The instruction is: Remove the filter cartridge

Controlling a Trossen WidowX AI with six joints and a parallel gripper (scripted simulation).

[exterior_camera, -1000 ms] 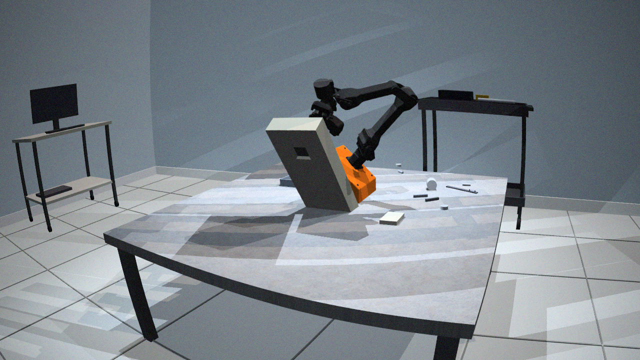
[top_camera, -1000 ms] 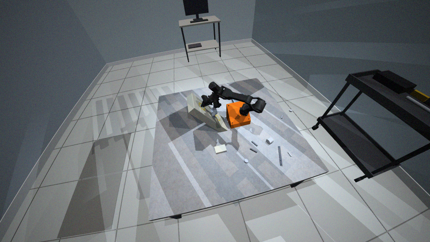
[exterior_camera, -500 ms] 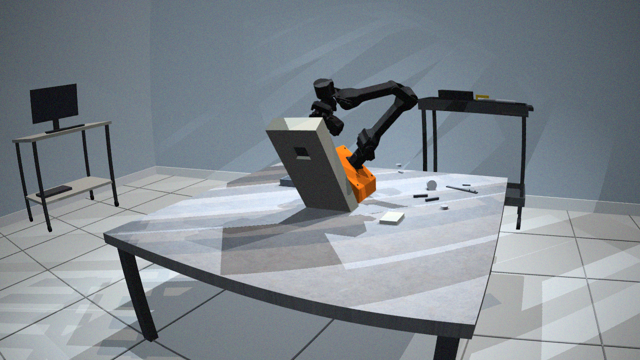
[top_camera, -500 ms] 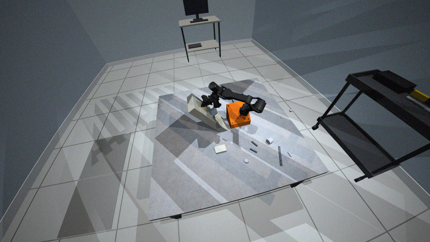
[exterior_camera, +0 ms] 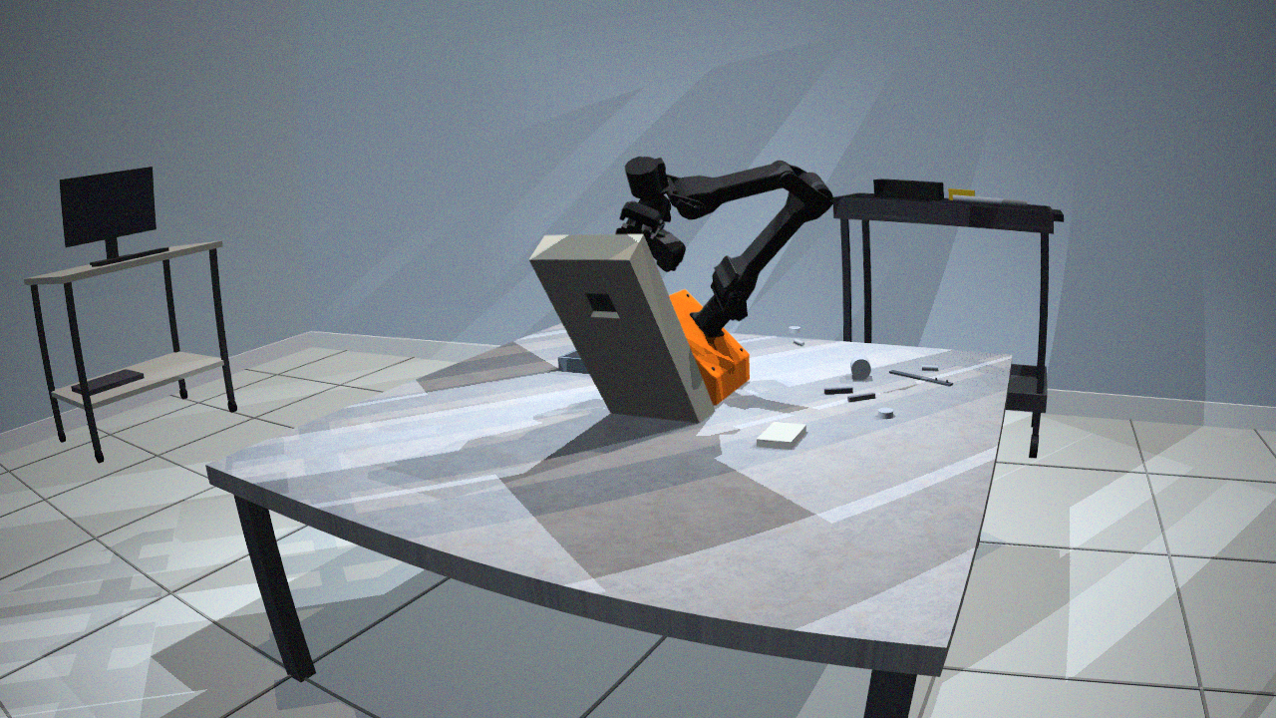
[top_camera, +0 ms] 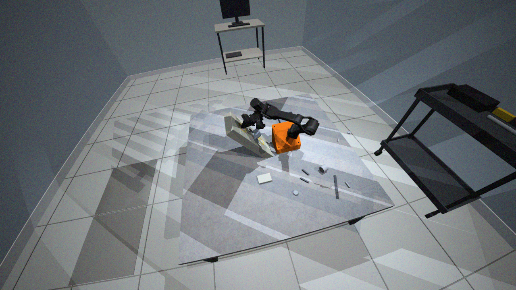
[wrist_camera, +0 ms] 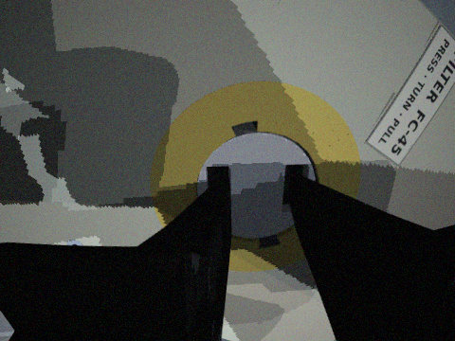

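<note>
In the top view, your service panel [top_camera: 234, 135] [exterior_camera: 615, 330] leans toward the desk's [top_camera: 252, 230] [exterior_camera: 785, 598] far left corner, beside the orange base [top_camera: 276, 146] [exterior_camera: 733, 379]. The round filter cartridge [wrist_camera: 261, 149] sits in the panel, within a yellow ring [wrist_camera: 332, 118]; the label [wrist_camera: 417, 97] is up and to the right in the wrist view. Your end effector [top_camera: 244, 125] [exterior_camera: 635, 219] [wrist_camera: 260, 188] is partly open, holding nothing, both tips over the cartridge face; you cannot tell whether they enter the slots. A pale block [top_camera: 264, 178] [exterior_camera: 782, 436] lies well inside the near edge.
</note>
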